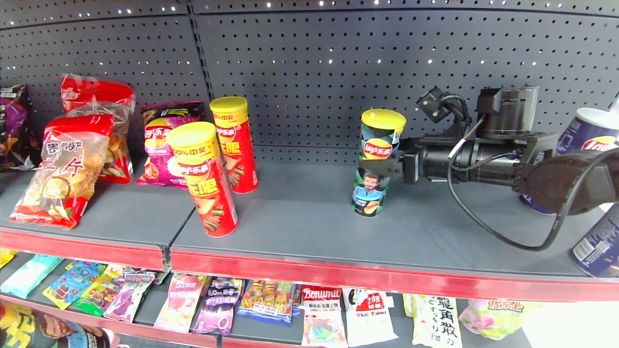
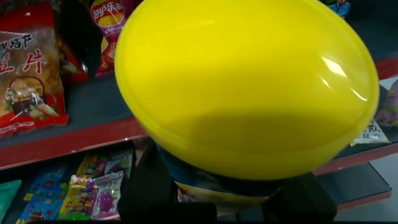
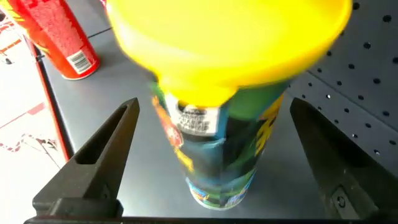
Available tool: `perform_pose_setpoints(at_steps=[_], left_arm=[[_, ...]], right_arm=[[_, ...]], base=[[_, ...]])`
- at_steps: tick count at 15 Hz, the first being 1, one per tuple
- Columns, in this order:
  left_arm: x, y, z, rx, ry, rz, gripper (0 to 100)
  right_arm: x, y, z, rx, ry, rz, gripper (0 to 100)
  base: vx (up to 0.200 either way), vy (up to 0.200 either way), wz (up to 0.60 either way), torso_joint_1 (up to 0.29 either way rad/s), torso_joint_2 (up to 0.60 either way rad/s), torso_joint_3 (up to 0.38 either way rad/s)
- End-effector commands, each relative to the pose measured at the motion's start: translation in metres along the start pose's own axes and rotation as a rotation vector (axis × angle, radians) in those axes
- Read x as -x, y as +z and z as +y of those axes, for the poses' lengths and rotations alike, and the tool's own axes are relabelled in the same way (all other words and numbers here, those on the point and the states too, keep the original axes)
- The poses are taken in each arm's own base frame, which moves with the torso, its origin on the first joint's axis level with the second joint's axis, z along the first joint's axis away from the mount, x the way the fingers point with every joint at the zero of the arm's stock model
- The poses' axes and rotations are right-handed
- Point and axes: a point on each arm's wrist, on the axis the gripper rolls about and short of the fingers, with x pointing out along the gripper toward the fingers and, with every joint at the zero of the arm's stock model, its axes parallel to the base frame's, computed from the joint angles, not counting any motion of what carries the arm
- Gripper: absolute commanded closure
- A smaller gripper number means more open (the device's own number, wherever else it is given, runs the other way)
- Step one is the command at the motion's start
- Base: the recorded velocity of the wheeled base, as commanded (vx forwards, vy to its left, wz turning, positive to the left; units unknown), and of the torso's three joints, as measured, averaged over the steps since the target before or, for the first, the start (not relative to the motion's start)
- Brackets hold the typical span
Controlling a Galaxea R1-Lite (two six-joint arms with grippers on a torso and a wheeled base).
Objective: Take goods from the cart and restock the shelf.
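Right wrist view has the right hand (image 3: 214, 102) released, its fingers (image 3: 93, 168) standing off either side of the can (image 3: 217, 155) with a gap on both. The can stands upright on the shelf (image 1: 300, 217), about mid-depth.

The can is tall and narrow, so I judge tipping to be the main risk. If the hand backs out off-line, one finger could clip the body or the wide yellow lid and knock it over. The arm also lies just beside the blue cans (image 1: 587, 130) at the right end. Its cable (image 1: 483, 227) sags close to the shelf, so a sideways swing could brush those cans or drag them.

The left hand (image 2: 221, 196) seems to be grasping a second can (image 2: 249, 87), held out in front of the shelf's red lip (image 1: 338, 273). Bringing it in while the right arm lies across the shelf could make the two collide.

Bare shelf runs between the can and the red cans (image 1: 205, 183), and forward from the can to the lip. The pegboard (image 1: 314, 72) closes the back, with some room behind the can. The bags (image 1: 67, 169) are well apart, at the far left.
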Motion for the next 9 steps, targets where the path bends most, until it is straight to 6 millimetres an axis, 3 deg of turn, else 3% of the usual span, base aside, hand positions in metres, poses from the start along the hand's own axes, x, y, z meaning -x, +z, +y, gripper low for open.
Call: perform_pose_setpoints(at_steps=[1,2,3,9], left_arm=[[0.000,0.000,0.000,0.001,0.000,0.002,100],[0.000,0.000,0.000,-0.007,0.000,0.001,100],[0.000,0.000,0.000,-0.007,0.000,0.002,100],[0.000,0.000,0.000,-0.007,0.000,0.002,100]], right_arm=[[-0.007,-0.003,-0.003,-0.002,0.001,0.005,0],[-0.009,-0.002,-0.003,0.000,0.002,0.003,0],[-0.012,-0.002,-0.005,0.006,0.000,0.001,100],[0.006,0.002,0.005,0.008,0.007,-0.006,100]], base=[[0.000,0.000,0.00,0.000,0.00,0.000],[0.000,0.000,0.00,0.000,0.00,0.000],[0.000,0.000,0.00,0.000,0.00,0.000],[0.000,0.000,0.00,0.000,0.00,0.000]])
